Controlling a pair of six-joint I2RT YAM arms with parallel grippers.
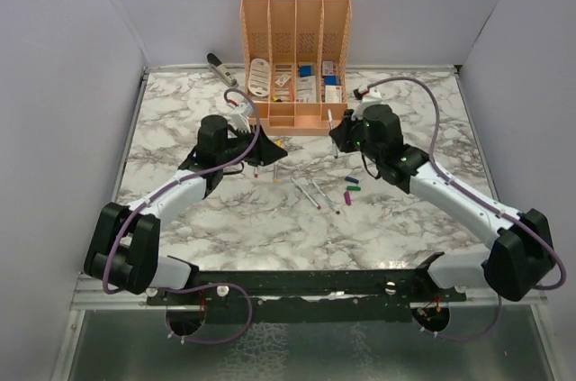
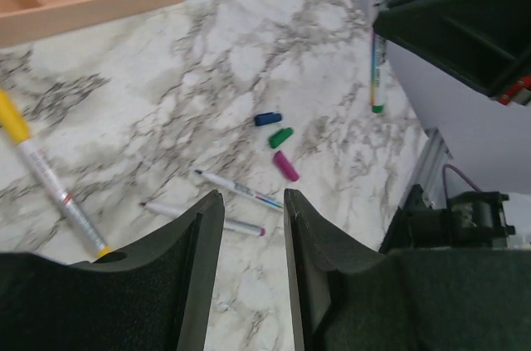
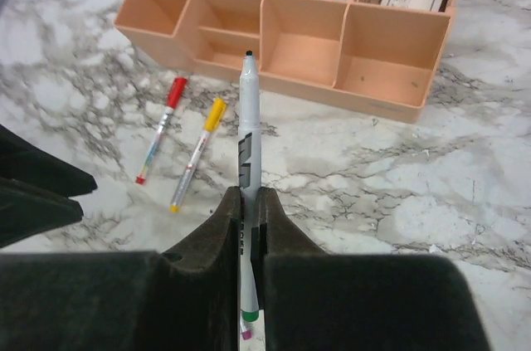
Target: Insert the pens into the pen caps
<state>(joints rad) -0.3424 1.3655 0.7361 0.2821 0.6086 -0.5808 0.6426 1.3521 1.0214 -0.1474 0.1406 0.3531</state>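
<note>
Closest in, the overhead camera shows a black rail (image 1: 297, 284) running along the near edge, with a strip of dimpled metal (image 1: 297, 345) below it. Past that it's all white marble-look table (image 1: 405, 228) with grey veins. Plain pale lilac walls (image 1: 72, 39) box it in on the left, right and back.

The pen stuff is mid-table. Two bare pens (image 2: 236, 188) lie flat, roughly side by side, just off the left gripper (image 2: 253, 202). Its fingers are spread apart with nothing between them. A bit past those, three loose caps sit in a tight little cluster: a blue cap (image 2: 268, 119), a green cap (image 2: 281, 137) and a purple cap (image 2: 285, 165). They're close together, but I can't tell if they touch.

The right gripper (image 3: 250, 202) is clamped tight on a green-ended pen (image 3: 247, 119), green end down and dark tip up. To the left of it in the right wrist view, a red-capped pen (image 3: 159, 131) and a yellow-capped pen (image 3: 197, 154) lie flat next to each other on the marble. They're just in front of the peach desk organiser (image 1: 295, 39) at the far edge, which has boxes and bits in its back slots. A stapler (image 1: 217, 64) lies left of that, by the back wall.
</note>
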